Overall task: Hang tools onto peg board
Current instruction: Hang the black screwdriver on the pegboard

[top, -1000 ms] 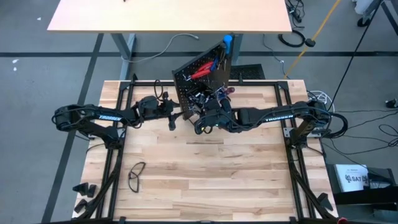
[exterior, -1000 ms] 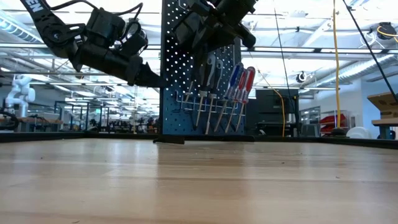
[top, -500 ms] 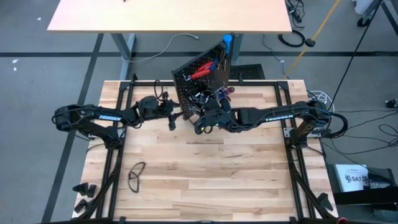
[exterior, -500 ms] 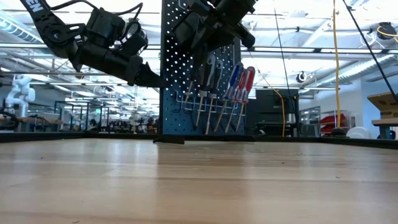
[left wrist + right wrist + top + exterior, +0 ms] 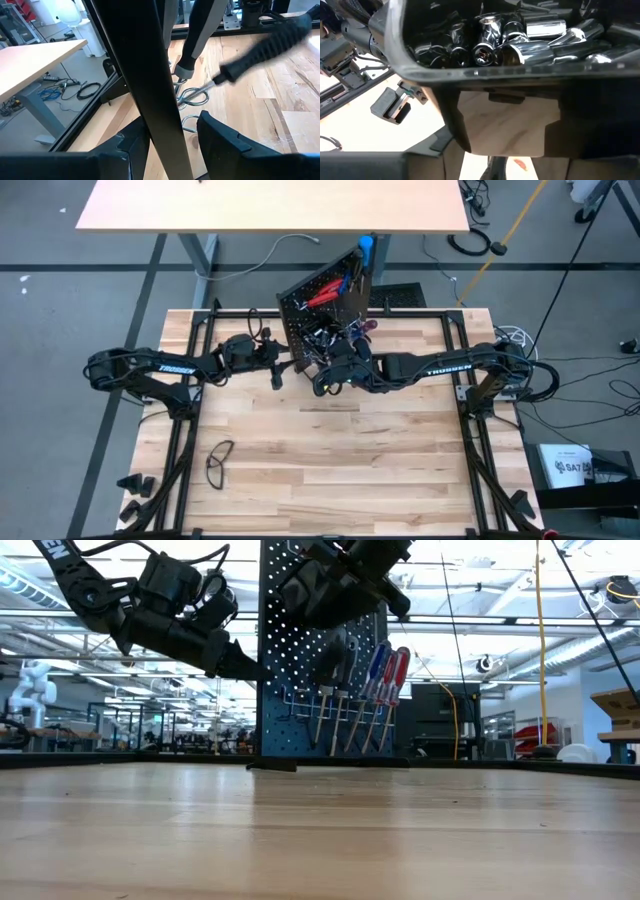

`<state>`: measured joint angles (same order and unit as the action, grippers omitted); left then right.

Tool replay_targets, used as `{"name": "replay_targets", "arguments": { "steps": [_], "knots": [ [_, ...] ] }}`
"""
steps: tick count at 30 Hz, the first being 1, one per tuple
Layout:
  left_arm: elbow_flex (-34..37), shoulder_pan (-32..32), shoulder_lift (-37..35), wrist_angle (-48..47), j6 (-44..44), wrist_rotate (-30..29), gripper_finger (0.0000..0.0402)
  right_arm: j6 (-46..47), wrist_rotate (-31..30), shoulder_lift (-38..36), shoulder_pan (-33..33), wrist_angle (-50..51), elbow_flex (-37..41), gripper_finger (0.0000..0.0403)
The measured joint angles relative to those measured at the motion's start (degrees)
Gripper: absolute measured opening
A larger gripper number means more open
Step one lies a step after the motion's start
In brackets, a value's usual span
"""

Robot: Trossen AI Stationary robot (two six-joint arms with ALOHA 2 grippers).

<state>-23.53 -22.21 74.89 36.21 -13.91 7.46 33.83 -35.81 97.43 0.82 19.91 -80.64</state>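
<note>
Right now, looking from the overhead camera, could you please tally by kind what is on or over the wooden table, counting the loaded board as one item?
robot arms: 2 (left arm, right arm)
peg board: 1
glasses: 1
Total: 4

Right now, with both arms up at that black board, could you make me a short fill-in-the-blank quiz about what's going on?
1. The left tool grips the edge of the black ____.
2. The bin in the right wrist view holds shiny ____ pieces.
3. In the low view, the screwdrivers hang with their handles pointing ____.
4. On the wooden table, near its front left, lies a pair of ____.

Missing words: peg board; metal; up; glasses
</note>
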Motion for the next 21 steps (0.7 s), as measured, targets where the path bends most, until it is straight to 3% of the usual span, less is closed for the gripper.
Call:
{"name": "replay_targets", "arguments": {
  "steps": [11,21],
  "knots": [
    [-0.04,0.02,-0.02,0.03,-0.01,0.04,0.0162,-1.85,2.07,0.00,0.82,0.27,0.00,0.0203],
    [-0.13,0.28,-0.09,-0.47,-0.15,0.83,0.0162,-3.44,2.95,-0.09,7.13,1.08,-0.02,0.0203]
  ]
}}
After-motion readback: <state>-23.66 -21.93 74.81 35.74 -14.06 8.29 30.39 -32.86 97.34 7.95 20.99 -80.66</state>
